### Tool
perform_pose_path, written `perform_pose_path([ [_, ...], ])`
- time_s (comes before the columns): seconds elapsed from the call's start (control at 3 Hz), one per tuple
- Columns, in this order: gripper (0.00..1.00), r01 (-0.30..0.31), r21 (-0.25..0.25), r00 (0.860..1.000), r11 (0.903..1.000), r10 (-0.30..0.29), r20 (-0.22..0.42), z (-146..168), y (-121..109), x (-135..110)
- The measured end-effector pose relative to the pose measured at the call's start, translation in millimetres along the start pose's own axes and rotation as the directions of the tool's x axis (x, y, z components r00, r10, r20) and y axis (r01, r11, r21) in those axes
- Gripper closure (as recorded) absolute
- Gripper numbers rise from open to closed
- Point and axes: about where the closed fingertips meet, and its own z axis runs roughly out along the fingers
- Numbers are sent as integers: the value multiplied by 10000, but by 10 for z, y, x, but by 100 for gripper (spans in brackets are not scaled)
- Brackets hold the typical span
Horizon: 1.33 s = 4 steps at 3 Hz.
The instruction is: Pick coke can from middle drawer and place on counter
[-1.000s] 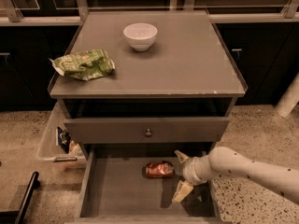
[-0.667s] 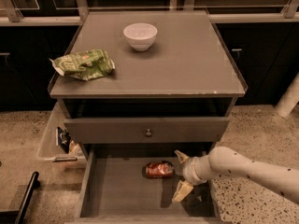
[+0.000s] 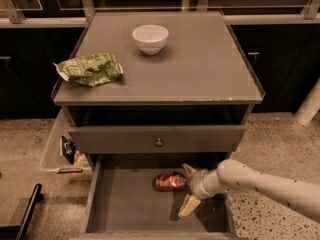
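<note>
The coke can [image 3: 170, 182] lies on its side on the floor of the open middle drawer [image 3: 125, 204], toward the back right. My gripper [image 3: 189, 190] reaches in from the right on a pale arm. Its fingers are open, one fingertip [image 3: 188, 169] behind the can's right end and the other [image 3: 189, 206] nearer the drawer front. The gripper is just right of the can and holds nothing. The counter [image 3: 200, 64] is the grey cabinet top above.
A white bowl [image 3: 150, 38] stands at the back middle of the counter. A green snack bag [image 3: 89, 69] lies at its left edge. A closed drawer front with a round knob [image 3: 159, 142] sits above the open drawer. A clear bin [image 3: 62, 151] hangs at the cabinet's left.
</note>
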Motion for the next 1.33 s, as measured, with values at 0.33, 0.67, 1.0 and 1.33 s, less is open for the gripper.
perform_pose_path([
  [0.33,0,-13,-16,9999,10000,13,128,171,-61,-18],
  [0.67,0,-79,-43,9998,10000,79,165,317,-102,4],
  [1.0,0,-235,-146,9996,9996,237,144,463,-139,69],
  [1.33,0,-444,-268,9989,9987,448,142,589,-177,145],
])
